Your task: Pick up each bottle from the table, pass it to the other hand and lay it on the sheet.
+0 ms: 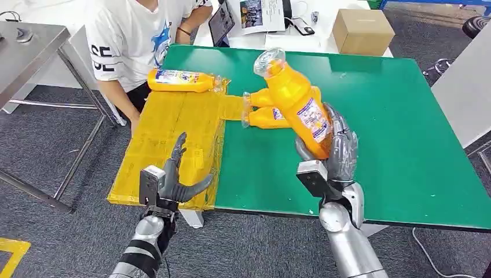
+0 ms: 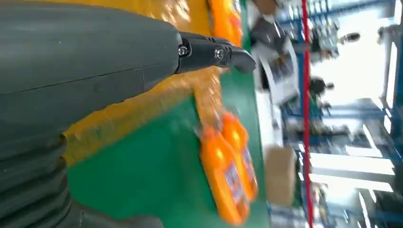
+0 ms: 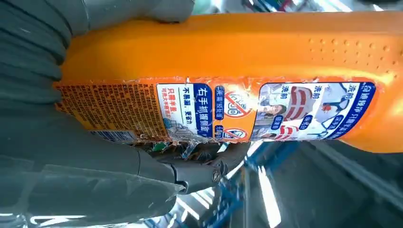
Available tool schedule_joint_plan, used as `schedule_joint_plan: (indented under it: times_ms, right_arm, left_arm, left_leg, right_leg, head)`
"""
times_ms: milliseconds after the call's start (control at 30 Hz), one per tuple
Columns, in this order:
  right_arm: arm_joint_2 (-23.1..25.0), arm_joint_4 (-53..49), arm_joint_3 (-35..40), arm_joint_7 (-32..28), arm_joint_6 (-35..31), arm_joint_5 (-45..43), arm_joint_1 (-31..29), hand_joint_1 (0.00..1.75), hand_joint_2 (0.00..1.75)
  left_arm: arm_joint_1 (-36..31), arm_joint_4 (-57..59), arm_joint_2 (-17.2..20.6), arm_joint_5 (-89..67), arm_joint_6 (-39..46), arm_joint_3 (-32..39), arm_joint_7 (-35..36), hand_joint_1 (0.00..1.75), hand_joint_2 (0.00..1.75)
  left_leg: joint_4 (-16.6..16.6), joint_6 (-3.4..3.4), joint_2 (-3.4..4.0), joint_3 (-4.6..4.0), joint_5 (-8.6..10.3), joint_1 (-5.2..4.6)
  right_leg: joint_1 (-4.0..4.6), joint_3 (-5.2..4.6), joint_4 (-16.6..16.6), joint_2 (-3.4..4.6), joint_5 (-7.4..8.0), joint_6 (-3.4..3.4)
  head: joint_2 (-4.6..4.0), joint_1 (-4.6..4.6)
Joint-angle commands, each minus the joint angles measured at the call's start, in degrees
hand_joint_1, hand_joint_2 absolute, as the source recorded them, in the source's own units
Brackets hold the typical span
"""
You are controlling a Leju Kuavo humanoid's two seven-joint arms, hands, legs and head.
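A: The right hand (image 1: 336,152) has an orange bottle (image 1: 298,104) up off the green table (image 1: 399,116). It's bright orange plastic with a clear cap at the top and a blue, white and red label down its side.

B: And the grip?

A: Fingers wrapped round the lower body, the bottle tilted with its cap leaning away from the robot and toward the left. In the right wrist view the label (image 3: 214,111) runs along the bottle's length, thumb and fingers clamped on both sides.

B: What about the left hand (image 1: 173,179)?

A: Spread wide, holding nothing, one finger pointing up and the thumb out to the side. It hovers over the near edge of the yellow sheet (image 1: 168,139).

B: Other bottles?

A: Two more bottles (image 1: 263,110) lie side by side on the table just behind the lifted one, caps toward the sheet. A fourth bottle (image 1: 179,80) lies on its side at the sheet's far end, in front of a seated person (image 1: 139,40) in a white shirt.

B: So the held bottle sits between the hands?

A: No, it's above the right hand, well apart from the left.
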Motion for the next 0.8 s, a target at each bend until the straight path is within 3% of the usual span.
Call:
schedule_joint_plan:
  times_ms: [33,267,533,600,800]
  right_arm:
    - [3.5,1.2,-4.9,-4.0,0.8,-2.1,1.9,1.75,1.75]
    - [6.2,8.9,0.5,-7.8,2.5,-4.4,5.0,1.75,1.75]
    - [8.2,16.5,11.1,-7.8,-0.6,-5.6,6.4,1.75,1.75]
    - [8.5,20.7,14.4,-7.8,-2.7,-2.4,5.5,1.75,1.75]
    - [8.7,20.9,14.8,-7.8,-3.1,-2.4,5.6,1.75,1.75]
  left_arm:
    - [1.3,-6.0,2.1,8.0,-11.6,-8.6,3.5,0.0,1.75]
    - [1.7,-6.9,3.4,15.8,-21.1,-12.5,6.2,0.0,1.75]
    - [0.9,-4.5,4.0,19.5,-23.6,-14.0,7.5,0.0,1.75]
    - [0.2,-3.0,4.2,20.7,-24.7,-14.6,8.1,0.0,1.75]
    - [0.2,-2.8,4.1,20.7,-24.7,-14.6,8.1,0.0,1.75]
  left_leg:
    - [0.0,-0.11,0.04,0.22,-0.09,0.05]
    - [-0.1,-0.15,0.09,0.33,-0.09,0.06]
    - [-0.1,-0.1,0.19,0.27,-0.08,0.12]
    - [-0.1,-0.09,0.14,0.21,-0.06,0.11]
    - [-0.1,-0.12,0.07,0.26,-0.08,0.12]
  right_leg:
    - [0.05,0.21,0.0,0.11,-0.05,-0.12]
    - [0.07,0.29,-0.1,0.17,-0.03,-0.14]
    - [0.11,0.2,-0.1,0.23,-0.01,-0.1]
    - [0.1,0.16,-0.1,0.18,-0.01,-0.09]
    - [0.1,0.21,-0.1,0.14,-0.05,-0.12]
  head:
    - [0.0,-0.02]
    - [0.0,-0.02]
    - [0.0,-0.02]
    - [0.0,0.0]
    - [0.0,-0.02]
